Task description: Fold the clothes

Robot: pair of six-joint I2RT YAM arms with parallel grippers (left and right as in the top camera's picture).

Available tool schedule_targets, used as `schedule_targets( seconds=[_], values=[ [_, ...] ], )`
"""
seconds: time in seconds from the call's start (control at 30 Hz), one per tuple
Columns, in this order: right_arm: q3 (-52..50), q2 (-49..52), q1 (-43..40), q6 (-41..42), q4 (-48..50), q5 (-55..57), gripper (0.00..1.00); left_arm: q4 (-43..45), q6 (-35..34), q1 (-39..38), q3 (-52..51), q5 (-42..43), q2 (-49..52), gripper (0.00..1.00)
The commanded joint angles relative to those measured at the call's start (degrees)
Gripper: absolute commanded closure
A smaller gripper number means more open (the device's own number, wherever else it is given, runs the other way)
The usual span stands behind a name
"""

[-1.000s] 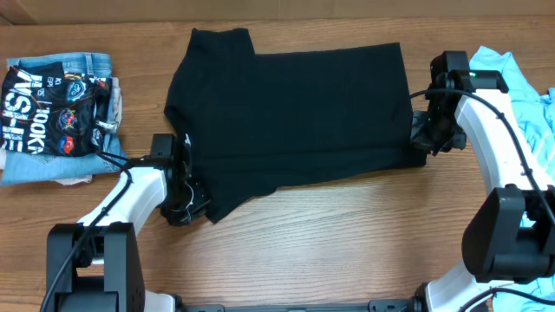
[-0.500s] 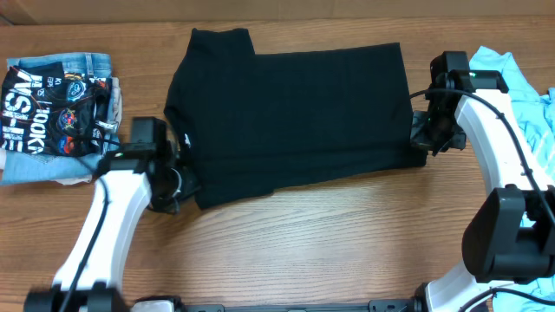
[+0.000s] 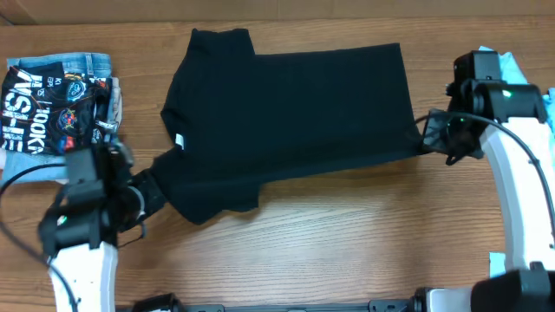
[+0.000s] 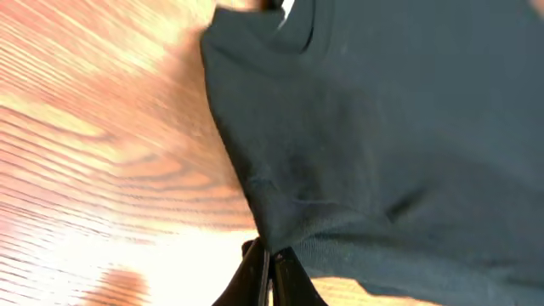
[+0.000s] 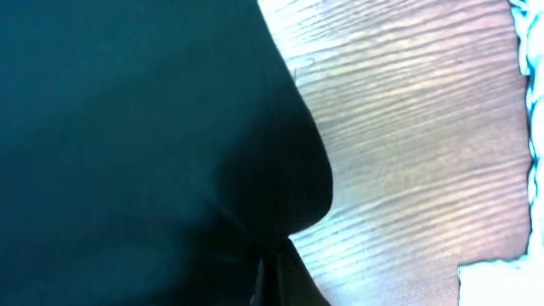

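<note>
Clearly clamped: left pincer (image 4: 265,259) clenched on the near-left corner of the black T-shirt (image 3: 290,117), right pincer (image 5: 270,259) pinching its right edge. Spread wide, near side lifted well off the desk (image 3: 347,243) and far part lying on it, between both arms, right of the stacked printed garment (image 3: 52,108). Judged early: perhaps one lengthwise fold in, the rest left. Fingertips buried in cloth; neck label (image 3: 179,139) barely legible; light-blue cloth (image 3: 529,91) beyond the right arm cut off.
</note>
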Motion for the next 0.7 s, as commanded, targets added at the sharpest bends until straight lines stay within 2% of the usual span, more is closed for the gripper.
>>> schedule_targets(
  seconds=[0.0,0.37,0.67],
  values=[
    [0.3,-4.2,-0.4,2.4,-1.0,0.8,0.96,-0.6,3.9,4.4,4.1,1.4,-3.3,0.96],
    [0.3,-12.7,-0.4,4.3,-10.1,-2.1,0.95,-4.0,6.8,11.2,7.6,5.3,-4.2,0.96],
    [0.2,-8.5,-0.4,3.7,-9.4,-3.7,0.95,-2.9,6.8,11.1,7.4,6.8,0.5,0.96]
  ],
)
